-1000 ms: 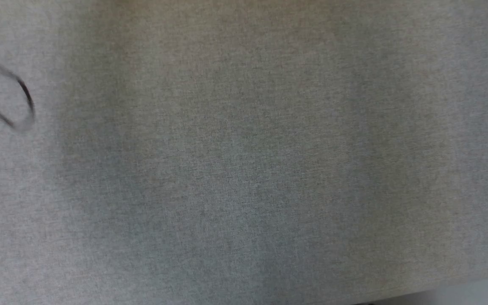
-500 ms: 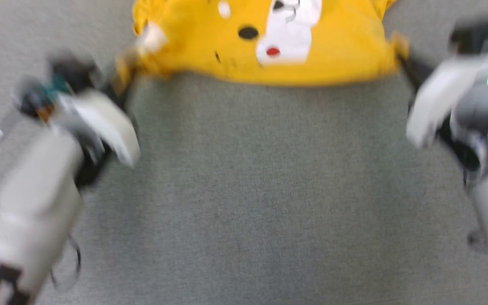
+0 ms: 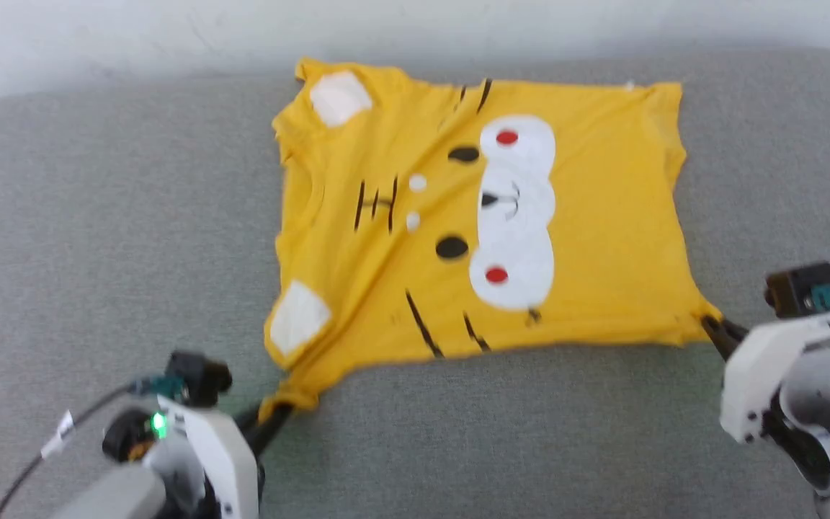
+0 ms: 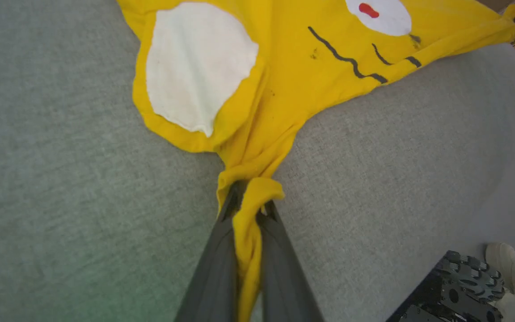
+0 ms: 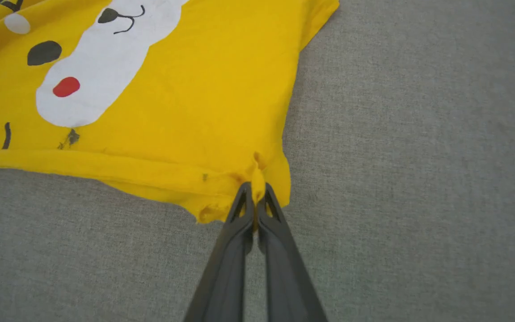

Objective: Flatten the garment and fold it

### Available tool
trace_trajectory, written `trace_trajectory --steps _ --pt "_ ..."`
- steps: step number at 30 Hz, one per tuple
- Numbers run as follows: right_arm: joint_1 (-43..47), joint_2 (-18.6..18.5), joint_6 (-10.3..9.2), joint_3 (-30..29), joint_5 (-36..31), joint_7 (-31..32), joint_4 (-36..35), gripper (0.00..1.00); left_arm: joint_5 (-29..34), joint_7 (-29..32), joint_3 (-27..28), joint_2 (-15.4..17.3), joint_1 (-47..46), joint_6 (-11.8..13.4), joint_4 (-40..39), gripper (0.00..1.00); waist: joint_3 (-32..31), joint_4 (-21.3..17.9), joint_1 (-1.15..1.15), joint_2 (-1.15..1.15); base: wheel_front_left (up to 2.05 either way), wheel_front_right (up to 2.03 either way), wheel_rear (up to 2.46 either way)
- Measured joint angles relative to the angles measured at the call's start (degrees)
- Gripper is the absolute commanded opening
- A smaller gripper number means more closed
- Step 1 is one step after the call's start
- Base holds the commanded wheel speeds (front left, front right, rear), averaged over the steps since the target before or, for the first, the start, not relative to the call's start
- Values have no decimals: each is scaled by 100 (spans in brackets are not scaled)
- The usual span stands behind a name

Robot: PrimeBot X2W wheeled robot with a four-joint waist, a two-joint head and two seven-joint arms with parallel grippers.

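Note:
The yellow garment point(image 3: 602, 231) lies spread on the grey table point(image 3: 98, 216), its cartoon face turned sideways, with white patches, red dots and black stripes showing. My left gripper point(image 3: 274, 417) is shut on a bunched near-left corner of the garment point(image 4: 257, 134), cloth pinched between its fingers point(image 4: 213, 264). My right gripper point(image 3: 714, 328) is shut on the near-right corner of the garment point(image 5: 221, 89), a small fold caught at its fingertips point(image 5: 239, 210). The near edge runs taut between the two grips, slightly rolled.
The grey fabric table has a rounded far edge point(image 3: 98, 94) against a pale wall. Bare surface lies in front of the shirt point(image 3: 494, 432) and to both sides. A dark wheeled base point(image 4: 458, 286) shows at the lower right of the left wrist view.
The head camera has swung, so the whole picture shifted from bare table to the full shirt. The shirt now lies spread flat, with both grippers holding its near corners.

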Motion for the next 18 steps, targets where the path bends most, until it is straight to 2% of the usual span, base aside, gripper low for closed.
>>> trace_trajectory --steps 4,11,14,18 --pt "549 62 0 -385 -213 352 -320 0 -221 172 -78 212 618 296 -611 0 -178 67 0 0 0 0 0" --pt "1606 461 1 -1091 -307 882 -740 0 -391 294 -163 475 1365 773 -1434 0 -311 193 1 0 0 0 0" --pt "1888 621 1 -1255 -387 816 -928 0 -388 198 -142 559 1510 922 -1651 0 -329 211 1 0 0 0 0" --pt "2026 794 0 -1263 -411 140 -1077 0 -49 -425 -32 561 1566 1135 -1792 0 -325 198 2 0 0 0 0"
